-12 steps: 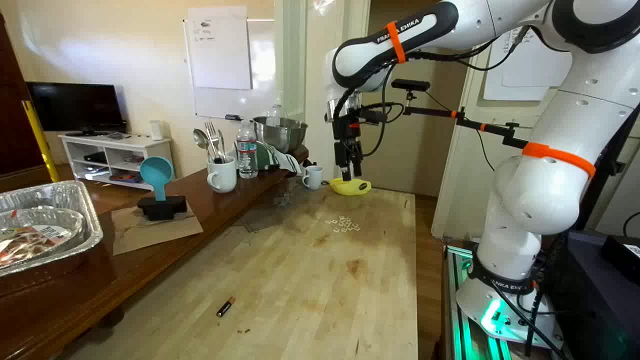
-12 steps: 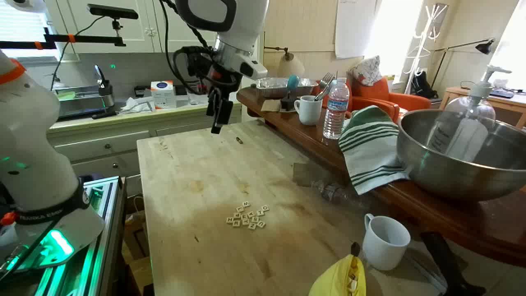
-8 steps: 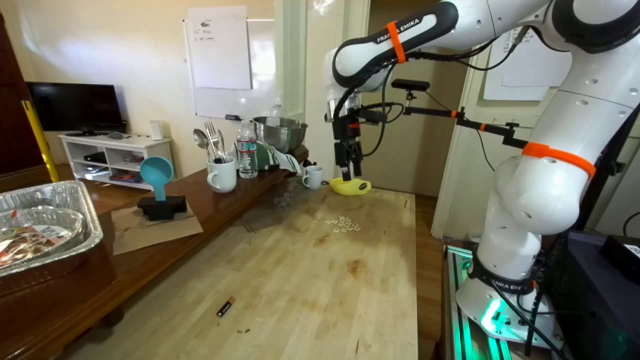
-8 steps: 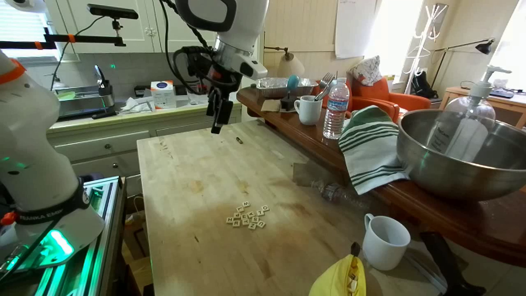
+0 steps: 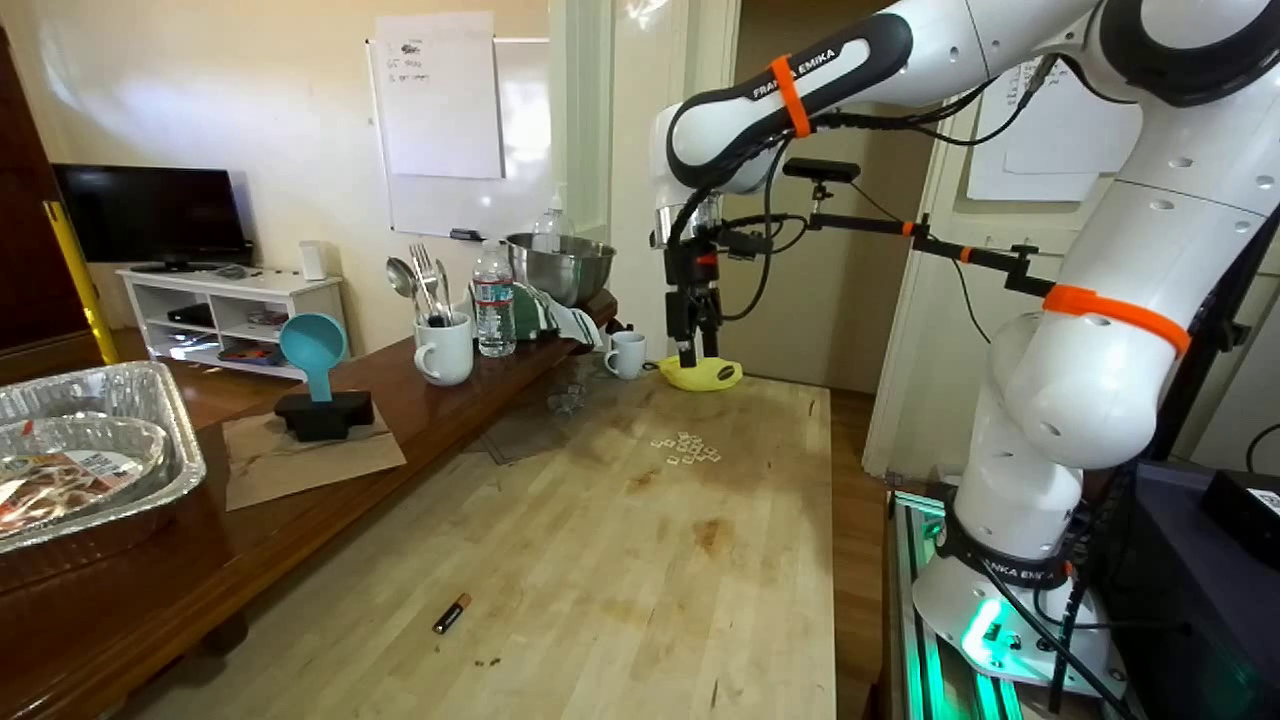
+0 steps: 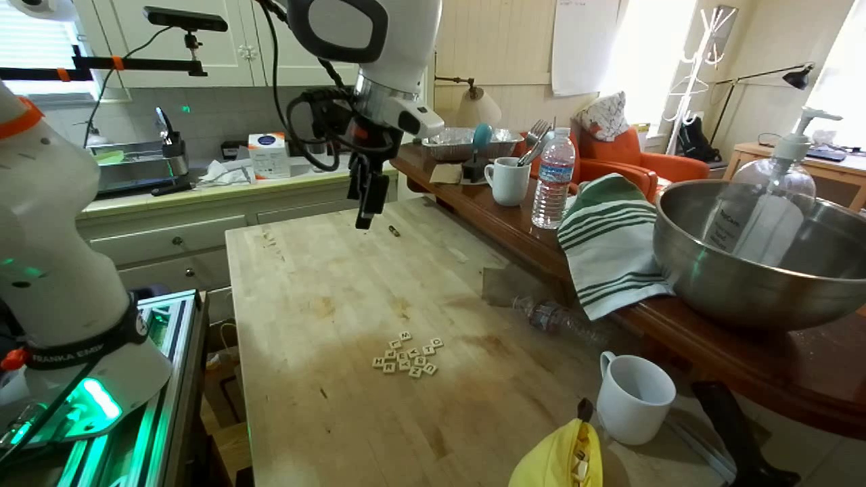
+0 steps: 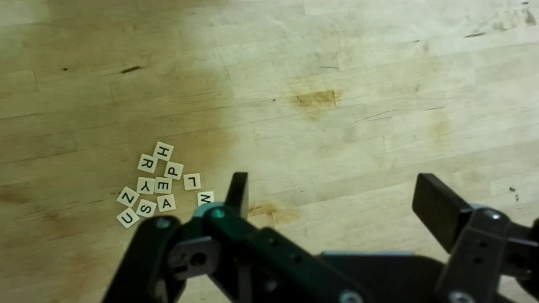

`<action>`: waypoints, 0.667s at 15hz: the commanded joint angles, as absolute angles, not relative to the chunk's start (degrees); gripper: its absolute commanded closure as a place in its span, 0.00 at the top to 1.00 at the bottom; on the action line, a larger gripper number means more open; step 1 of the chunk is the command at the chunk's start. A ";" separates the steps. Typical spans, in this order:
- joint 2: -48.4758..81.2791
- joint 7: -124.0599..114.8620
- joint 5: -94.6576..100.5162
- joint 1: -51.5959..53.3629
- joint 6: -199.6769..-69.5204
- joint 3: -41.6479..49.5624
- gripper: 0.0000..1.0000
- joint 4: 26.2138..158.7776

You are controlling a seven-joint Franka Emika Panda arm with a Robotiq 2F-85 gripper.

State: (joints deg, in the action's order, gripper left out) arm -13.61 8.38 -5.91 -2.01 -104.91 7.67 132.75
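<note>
Wrist view: gripper (image 7: 333, 187), jaws spread wide, holding nothing. Below it, letter tiles (image 7: 163, 185) lie on the wooden tabletop (image 7: 303, 145), outside the jaws at the view's left, one partly hidden by the gripper. Beyond, in an exterior view: a yellow pouch (image 5: 705, 376) beside a white mug (image 5: 627, 356).

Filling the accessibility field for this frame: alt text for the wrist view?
Open claw, holding nothing, above a stained wooden tabletop. At the picture's left lies a loose cluster of cream letter tiles, letters showing; the claw partly hides one of them.
</note>
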 commanded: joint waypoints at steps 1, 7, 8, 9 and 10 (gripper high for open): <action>-12.97 13.23 -7.12 -3.33 -113.07 8.41 1.00 136.96; -10.62 21.47 -5.96 -3.80 -123.66 9.28 1.00 142.77; -10.10 22.99 -6.22 -3.76 -125.85 9.35 1.00 143.80; -9.52 24.54 -6.92 -3.68 -127.77 9.49 1.00 144.52; -9.09 26.81 -8.22 -3.48 -130.50 9.75 1.00 145.44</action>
